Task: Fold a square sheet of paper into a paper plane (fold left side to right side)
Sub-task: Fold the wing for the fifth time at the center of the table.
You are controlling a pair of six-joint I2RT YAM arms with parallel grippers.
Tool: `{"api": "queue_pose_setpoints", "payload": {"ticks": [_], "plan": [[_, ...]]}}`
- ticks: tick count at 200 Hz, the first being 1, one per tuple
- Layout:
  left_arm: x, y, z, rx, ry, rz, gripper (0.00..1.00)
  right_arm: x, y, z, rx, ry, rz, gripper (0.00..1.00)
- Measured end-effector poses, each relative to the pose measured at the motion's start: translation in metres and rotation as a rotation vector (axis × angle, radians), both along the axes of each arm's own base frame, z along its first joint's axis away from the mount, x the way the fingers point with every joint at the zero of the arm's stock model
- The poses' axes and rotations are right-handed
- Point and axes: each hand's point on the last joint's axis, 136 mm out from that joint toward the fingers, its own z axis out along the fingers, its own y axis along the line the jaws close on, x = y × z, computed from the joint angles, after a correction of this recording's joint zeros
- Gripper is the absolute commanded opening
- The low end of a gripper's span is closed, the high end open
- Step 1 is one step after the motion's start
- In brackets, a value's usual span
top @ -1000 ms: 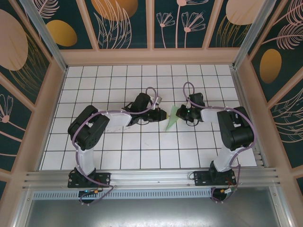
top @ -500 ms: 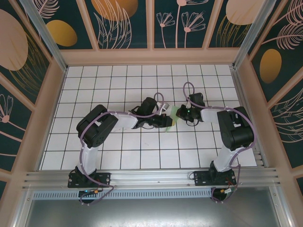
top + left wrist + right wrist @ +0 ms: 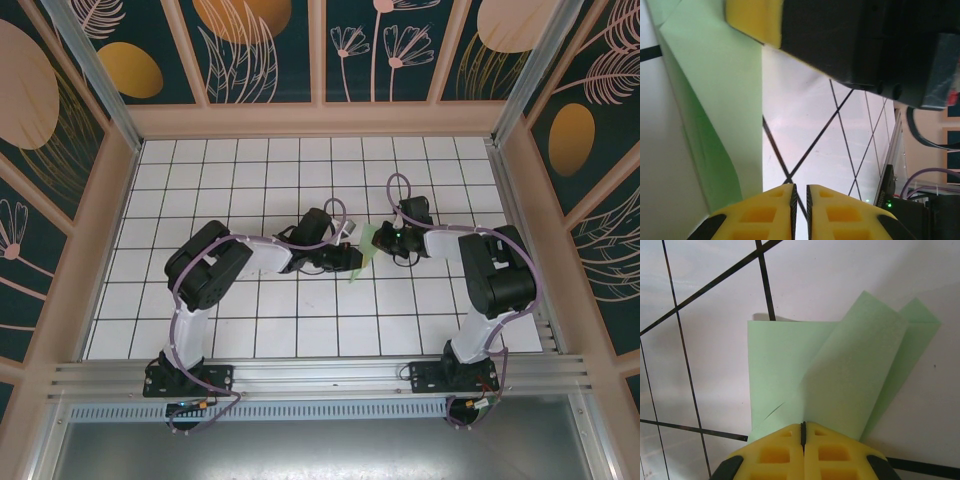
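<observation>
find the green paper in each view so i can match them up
top external: green paper sits mid-table, slightly right of centre.
left wrist: green paper runs down the left side, from the top left corner to the lower left.
right wrist: green paper lies in the centre, its folded flaps overlapping.
shared landmark: the black grid lines of the white table.

Matt, lightly grained green paper (image 3: 840, 375), creased; glossy smooth white table (image 3: 865, 270); yellow moulded plastic pads (image 3: 790, 437); brushed metal rail (image 3: 320, 375).
</observation>
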Motion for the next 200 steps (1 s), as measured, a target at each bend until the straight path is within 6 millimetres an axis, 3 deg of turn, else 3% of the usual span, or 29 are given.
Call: {"api": "queue_pose_setpoints", "payload": {"ticks": [43, 148, 163, 200], "plan": [[-0.003, 0.003, -0.013, 0.043, 0.005, 0.004, 0.17, 0.000, 0.000, 0.000, 0.000, 0.000, 0.000, 0.06], [-0.004, 0.003, -0.024, 0.105, -0.028, 0.016, 0.13, -0.001, 0.000, 0.005, -0.010, -0.018, 0.016, 0.06], [-0.004, 0.003, -0.025, 0.114, -0.032, 0.019, 0.11, -0.001, -0.001, 0.013, -0.006, -0.041, 0.018, 0.03], [-0.003, 0.003, -0.027, 0.126, -0.038, 0.028, 0.08, -0.006, -0.002, 0.057, 0.032, -0.167, 0.018, 0.02]]}}
